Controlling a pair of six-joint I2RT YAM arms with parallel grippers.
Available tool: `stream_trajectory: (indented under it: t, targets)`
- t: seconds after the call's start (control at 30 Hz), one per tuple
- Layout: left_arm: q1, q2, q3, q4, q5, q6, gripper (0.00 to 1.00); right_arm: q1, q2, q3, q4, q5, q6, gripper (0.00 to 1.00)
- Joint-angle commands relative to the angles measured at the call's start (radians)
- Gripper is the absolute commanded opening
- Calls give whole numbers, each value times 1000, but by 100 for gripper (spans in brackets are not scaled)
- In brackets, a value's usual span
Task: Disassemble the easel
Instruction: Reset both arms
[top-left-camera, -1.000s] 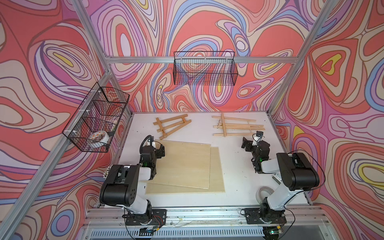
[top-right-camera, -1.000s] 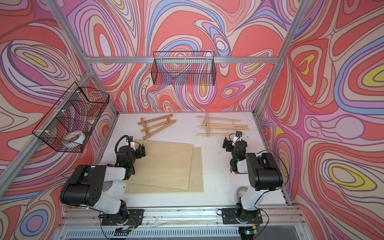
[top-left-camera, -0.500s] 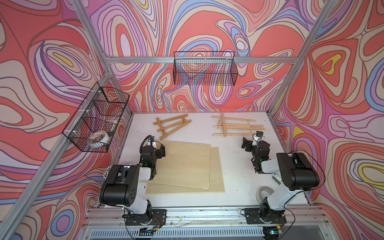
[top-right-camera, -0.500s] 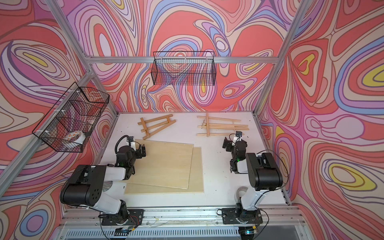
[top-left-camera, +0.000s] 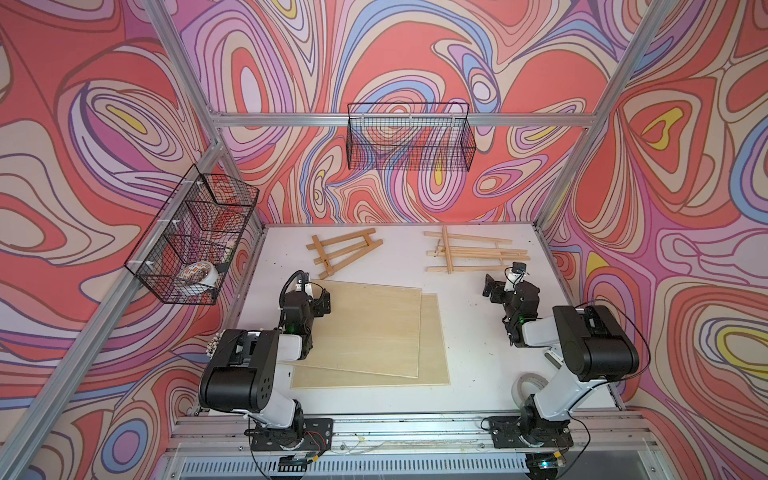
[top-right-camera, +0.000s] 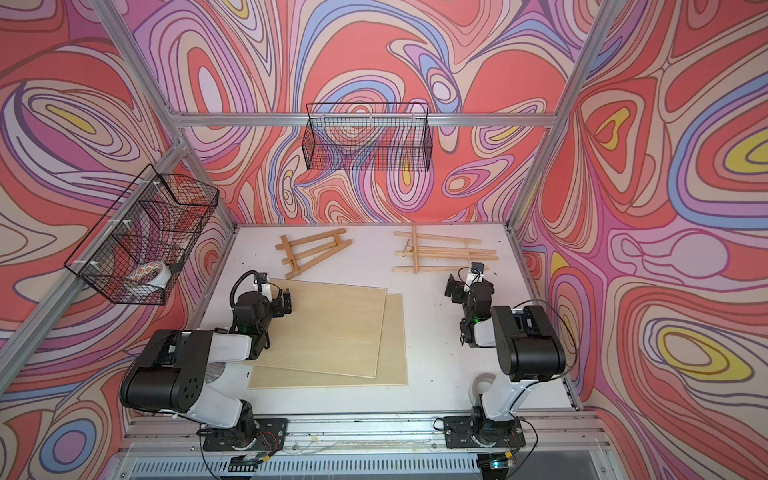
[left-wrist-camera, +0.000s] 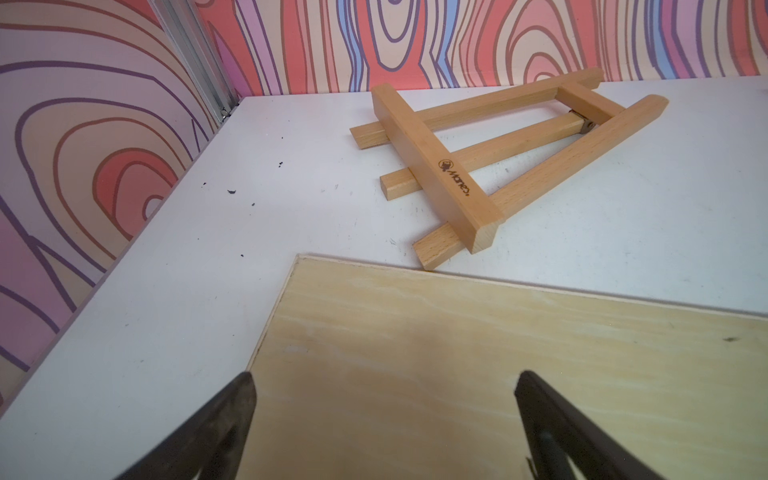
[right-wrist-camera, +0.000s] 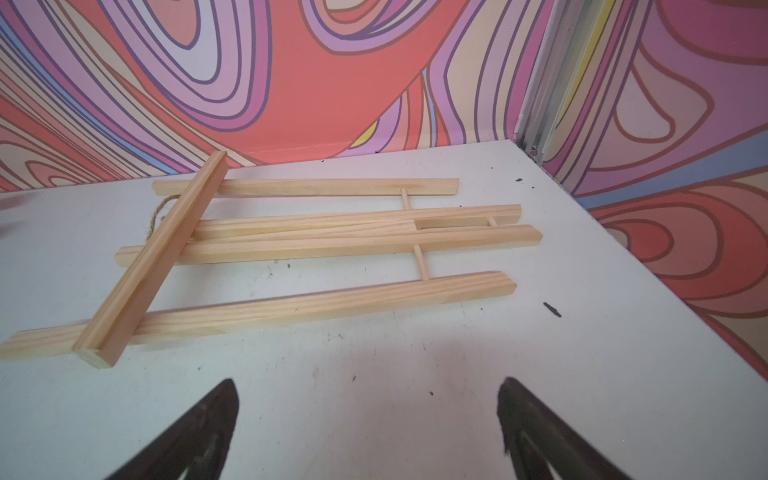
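Now the left pincer (left-wrist-camera: 384, 376) and right pincer (right-wrist-camera: 366, 381) are gaping wide, holding nothing. The dark easel (left-wrist-camera: 440, 166) and pale easel (right-wrist-camera: 332, 245) are lying flat.

Easels: two on show, darker easel (left-wrist-camera: 436, 153) ahead of left gripper (left-wrist-camera: 384, 376) jaws, pale easel (right-wrist-camera: 316, 245) ahead of right gripper (right-wrist-camera: 366, 381) jaws.
Plywood boards: two, top board (top-left-camera: 365, 324), bottom board (top-left-camera: 430, 340).
Wire baskets: two, side basket (top-left-camera: 191, 245), back basket (top-left-camera: 409, 141).

Dark easel (top-right-camera: 312, 251): flat, far left of table (top-right-camera: 436, 345).
Pale easel (top-right-camera: 444, 252): flat, far right.
Boards (top-right-camera: 332, 328): two, overlapped, centre.
Left gripper (top-right-camera: 282, 301): over board corner.
Right gripper (top-right-camera: 457, 289): near Pale easel, apart.
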Motion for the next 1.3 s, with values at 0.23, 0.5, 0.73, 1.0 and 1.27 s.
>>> stream_trajectory:
  t: [0.23,0.5,0.73,1.0,1.27]
  targets:
    - [-3,-2,-137,292,-41,-13,100,7,-10,-4,-5,5,-9,98]
    - [10,-4,-55,139,-83,-44,100,8,-9,-4,-7,5,-9,98]
    - [8,-10,10,-4,40,3,100,7,-9,-4,-7,6,-9,98]
    - [10,4,15,12,32,0,100,7,-10,-4,-6,6,-9,98]
    - [23,8,27,-7,61,-7,100,7,-10,-4,-7,6,-9,98]
